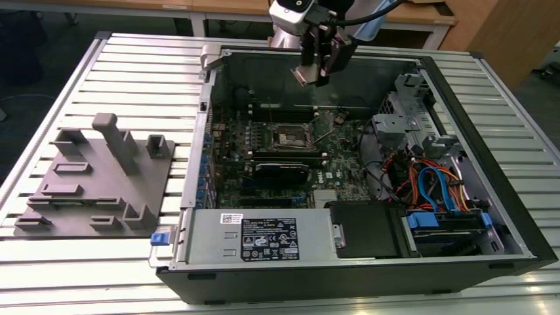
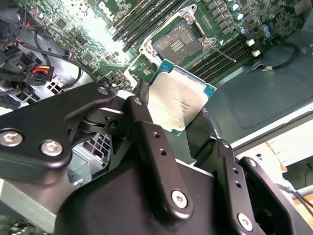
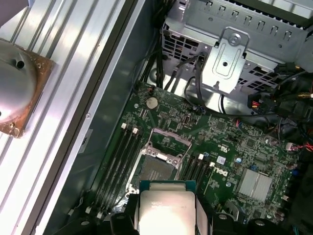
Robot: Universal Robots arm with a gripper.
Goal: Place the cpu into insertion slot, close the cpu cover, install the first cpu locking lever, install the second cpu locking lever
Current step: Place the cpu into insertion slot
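The cpu (image 2: 180,100), a flat silver-grey square chip with a teal edge, is held between the black fingers of my gripper (image 2: 171,122). It shows again in the first wrist view as the cpu (image 3: 166,208), hanging above the motherboard. In the exterior view my gripper (image 1: 317,73) hovers high over the back of the open computer case. The insertion slot (image 1: 292,138) lies below it in the middle of the board, a dark square socket with a silvery rim, also seen as the insertion slot (image 2: 178,44) and the insertion slot (image 3: 156,164). The cpu cover (image 3: 166,139) stands swung up at the socket's far edge.
The case (image 1: 455,98) lies open on a slatted metal table (image 1: 140,59). Memory sticks (image 3: 122,161) flank the socket. A drive cage (image 1: 398,121), coloured cables (image 1: 429,184) and a power supply (image 1: 254,236) crowd the case. A grey fixture (image 1: 96,177) sits at the exterior view's left.
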